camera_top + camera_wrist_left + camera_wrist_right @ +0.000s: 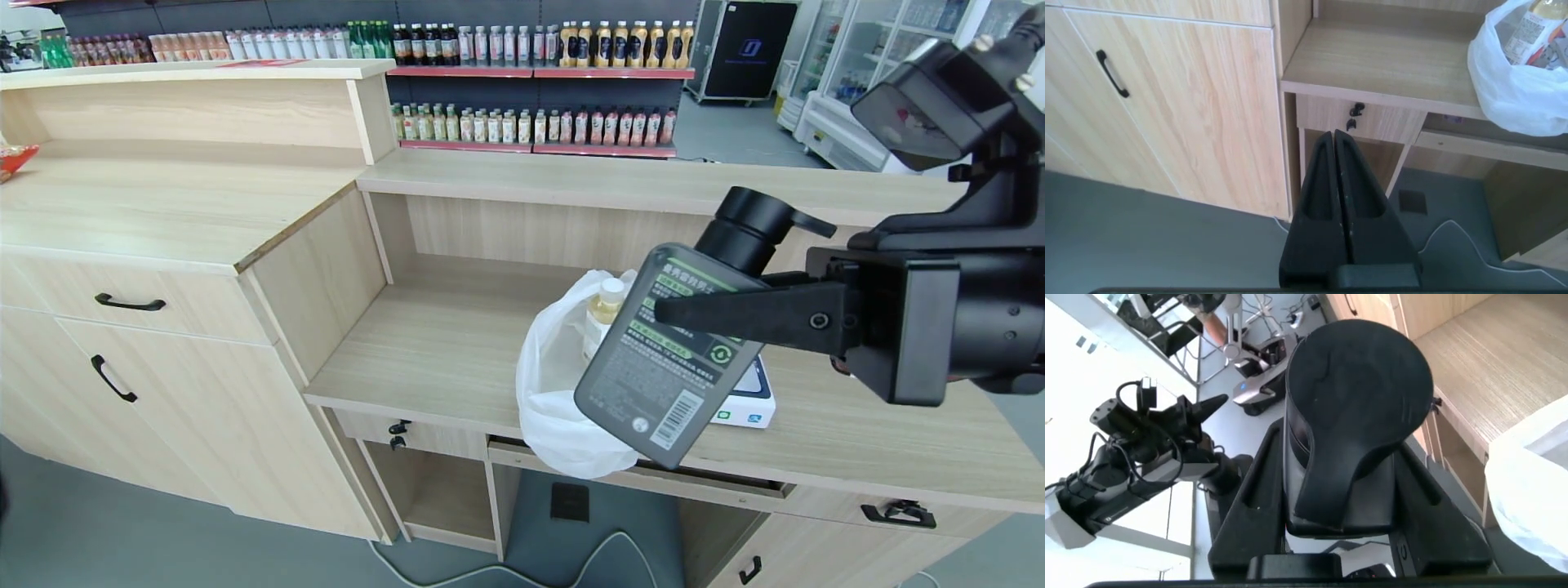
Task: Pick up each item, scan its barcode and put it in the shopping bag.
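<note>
Head view: right gripper [678, 314] clamps grey pump bottle [645, 376] (barcode [677, 419] showing).

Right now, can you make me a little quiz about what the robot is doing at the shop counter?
1. True or false: the right gripper is holding the pump bottle in the air.
2. What is in the shopping bag? A) a drink bottle B) a banana C) a shoe
3. Fill in: the left gripper has its jaws ____.
Key: 1 true; 2 A; 3 shut.
</note>
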Motion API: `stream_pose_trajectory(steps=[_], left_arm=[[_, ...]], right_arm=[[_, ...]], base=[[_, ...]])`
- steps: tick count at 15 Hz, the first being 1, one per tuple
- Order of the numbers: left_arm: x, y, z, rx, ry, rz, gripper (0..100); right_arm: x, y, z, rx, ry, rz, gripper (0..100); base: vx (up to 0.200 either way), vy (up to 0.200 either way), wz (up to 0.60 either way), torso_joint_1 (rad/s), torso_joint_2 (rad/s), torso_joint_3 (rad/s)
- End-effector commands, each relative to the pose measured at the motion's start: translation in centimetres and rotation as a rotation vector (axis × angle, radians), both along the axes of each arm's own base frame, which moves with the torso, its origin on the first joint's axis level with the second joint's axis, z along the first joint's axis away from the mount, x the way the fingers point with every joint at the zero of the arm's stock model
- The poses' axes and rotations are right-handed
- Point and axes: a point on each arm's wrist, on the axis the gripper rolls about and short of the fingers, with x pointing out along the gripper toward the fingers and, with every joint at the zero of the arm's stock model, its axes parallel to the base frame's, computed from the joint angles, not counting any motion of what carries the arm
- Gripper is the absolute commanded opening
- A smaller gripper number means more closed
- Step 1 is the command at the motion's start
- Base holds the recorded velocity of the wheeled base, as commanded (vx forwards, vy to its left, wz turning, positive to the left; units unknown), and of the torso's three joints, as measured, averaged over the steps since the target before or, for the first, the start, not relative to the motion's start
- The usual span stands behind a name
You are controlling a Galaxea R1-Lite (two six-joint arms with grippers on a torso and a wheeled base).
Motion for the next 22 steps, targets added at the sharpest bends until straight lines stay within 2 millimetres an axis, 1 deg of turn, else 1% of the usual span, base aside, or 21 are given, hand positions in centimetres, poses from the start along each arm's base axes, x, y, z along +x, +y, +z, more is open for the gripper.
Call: stream_pose_trajectory(steps=[1, 10, 17, 22], left_arm=[[0.0, 0.0, 0.0, 0.0, 0.0, 0.001, 0], [0.0, 0.0, 0.0, 0.0, 0.0, 0.001, 0], [0.0, 0.0, 0.0, 0.0, 0.0, 0.001, 0], [0.0, 0.0, 0.0, 0.0, 0.0, 0.001, 0]], right_arm=[[0.0, 0.0, -0.3, -0.009, -0.006, 0.003, 0], [-0.4, -0.3, -0.6, -0.019, -0.019, 0.004, 0], [-0.6, -0.7, 0.0, -0.008, -0.041, -0.006, 0], [-1.0, -1.2, 0.2, -0.001, -0.051, -0.01, 0]], base=[[0.0, 0.0, 0.0, 0.0, 0.0, 0.0], [0.0, 0.0, 0.0, 0.0, 0.0, 0.0], [0.0, 0.0, 0.0, 0.0, 0.0, 0.0], [0.0, 0.0, 0.0, 0.0, 0.0, 0.0]])
